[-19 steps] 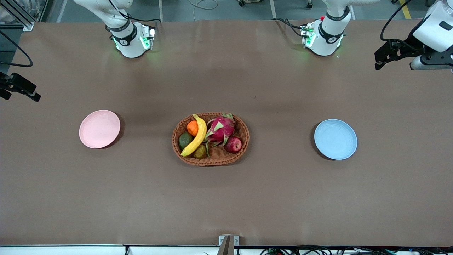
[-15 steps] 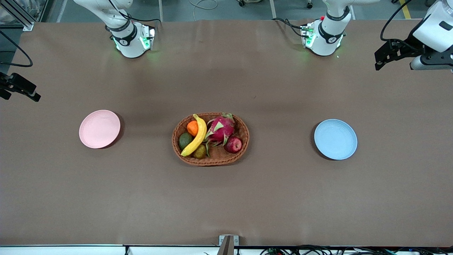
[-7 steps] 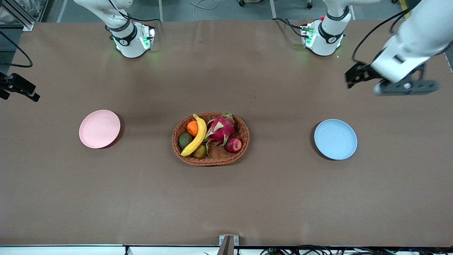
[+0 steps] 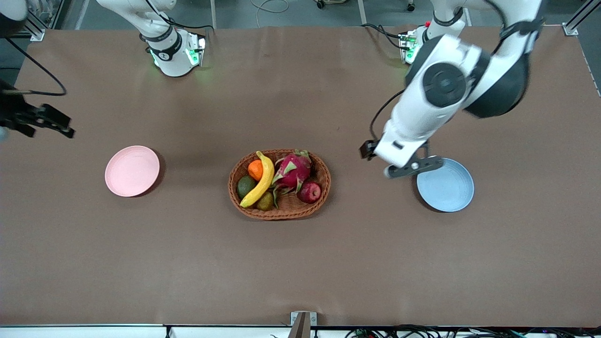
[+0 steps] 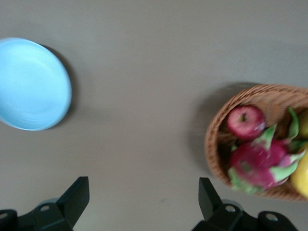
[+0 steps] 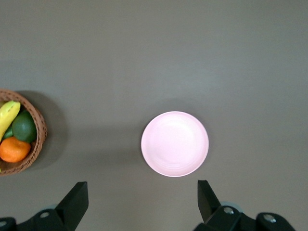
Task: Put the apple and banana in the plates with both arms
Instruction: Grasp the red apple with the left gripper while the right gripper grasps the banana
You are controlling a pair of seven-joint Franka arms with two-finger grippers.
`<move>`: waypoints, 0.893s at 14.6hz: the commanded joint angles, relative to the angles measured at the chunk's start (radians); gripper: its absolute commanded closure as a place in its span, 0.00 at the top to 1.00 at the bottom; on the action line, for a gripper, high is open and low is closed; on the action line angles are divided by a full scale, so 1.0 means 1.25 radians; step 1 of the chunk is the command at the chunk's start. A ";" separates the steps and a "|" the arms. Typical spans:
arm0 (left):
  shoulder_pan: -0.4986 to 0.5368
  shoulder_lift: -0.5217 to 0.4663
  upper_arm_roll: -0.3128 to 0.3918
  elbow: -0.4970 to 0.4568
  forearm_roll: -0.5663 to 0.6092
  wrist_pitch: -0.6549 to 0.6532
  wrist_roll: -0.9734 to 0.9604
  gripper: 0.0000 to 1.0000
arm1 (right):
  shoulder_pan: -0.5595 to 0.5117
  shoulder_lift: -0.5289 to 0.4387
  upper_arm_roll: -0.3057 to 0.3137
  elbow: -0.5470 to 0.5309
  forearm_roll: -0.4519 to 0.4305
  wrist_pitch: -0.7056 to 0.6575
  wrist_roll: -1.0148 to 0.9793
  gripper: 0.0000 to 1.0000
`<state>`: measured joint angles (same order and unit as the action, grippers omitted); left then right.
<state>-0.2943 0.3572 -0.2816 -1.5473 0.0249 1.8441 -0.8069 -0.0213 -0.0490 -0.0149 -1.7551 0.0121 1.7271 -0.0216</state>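
Note:
The dark red apple (image 4: 309, 191) and the yellow banana (image 4: 259, 180) lie in a brown wicker basket (image 4: 281, 212) at mid-table. The pink plate (image 4: 132, 170) sits toward the right arm's end and the blue plate (image 4: 445, 184) toward the left arm's end; both are bare. My left gripper (image 4: 396, 158) is open and empty, over the table between the basket and the blue plate. Its wrist view (image 5: 143, 185) shows the apple (image 5: 246, 121) and the blue plate (image 5: 31, 84). My right gripper (image 4: 42, 122) is open and empty, over the table beside the pink plate (image 6: 174, 144).
The basket also holds a pink dragon fruit (image 4: 293, 171), an orange (image 4: 255, 169), a green avocado (image 4: 245, 186) and a small brownish fruit (image 4: 265, 201). The left arm's bulky elbow (image 4: 469, 80) hangs over the table above the blue plate.
The left arm has swung in from its end of the table to between the basket and the blue plate. The right gripper has moved a little inward, toward the pink plate.

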 commanded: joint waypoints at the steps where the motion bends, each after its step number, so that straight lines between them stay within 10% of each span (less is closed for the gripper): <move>1: -0.040 0.097 0.002 0.052 -0.009 0.094 -0.125 1.00 | 0.073 0.073 0.001 -0.005 -0.008 0.033 0.095 1.00; 13: -0.130 0.312 0.003 0.059 -0.008 0.441 -0.497 1.00 | 0.380 0.454 0.001 0.172 -0.008 0.214 0.651 1.00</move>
<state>-0.4491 0.7189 -0.2818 -1.5025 0.0249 2.3762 -1.3829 0.4167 0.4364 -0.0066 -1.6342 0.0126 2.0120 0.6944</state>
